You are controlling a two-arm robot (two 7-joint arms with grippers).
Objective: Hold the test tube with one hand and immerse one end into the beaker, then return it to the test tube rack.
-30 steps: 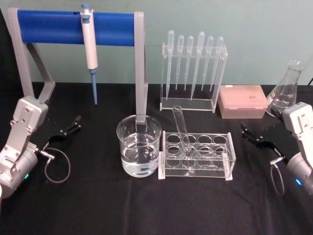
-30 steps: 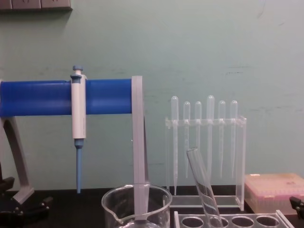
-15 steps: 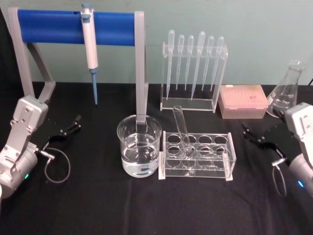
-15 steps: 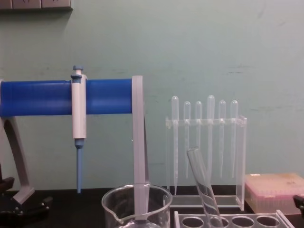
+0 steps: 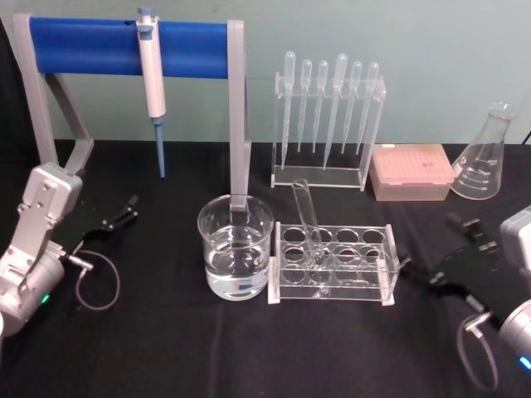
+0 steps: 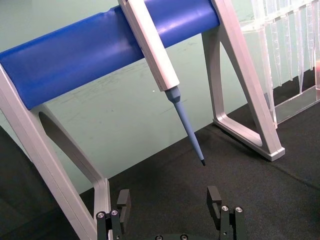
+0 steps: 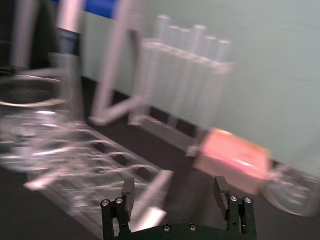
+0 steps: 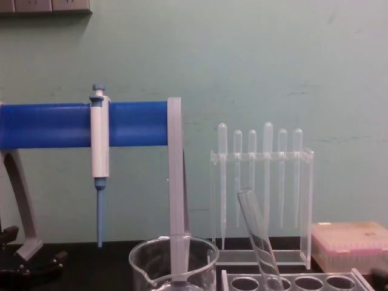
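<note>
The test tube (image 5: 308, 217) (image 8: 257, 235) is clear glass and leans in the second hole from the left of the clear rack (image 5: 375, 284) (image 8: 225, 280). Just left of the rack stands the beaker (image 5: 236, 217) (image 8: 140, 262), about a third full of water. My right gripper (image 5: 448, 249) (image 7: 174, 192) hovers open and empty to the right of the rack, pointing toward it, apart from the tube. At the table's left my left gripper (image 5: 120, 214) (image 6: 168, 200) rests open and empty, facing the pipettor stand.
A blue-and-white pipettor (image 5: 152, 75) (image 6: 155, 50) hangs on the blue-barred stand (image 5: 83, 46). Behind the rack are a holder of thin pipettes (image 5: 328, 124), a pink tip box (image 5: 412, 172) (image 7: 232, 160) and a conical flask (image 5: 484, 157).
My right arm has drawn back toward the near edge and swung its gripper toward the rack's right end, uncovering the flask. The left arm, tube and beaker have not moved.
</note>
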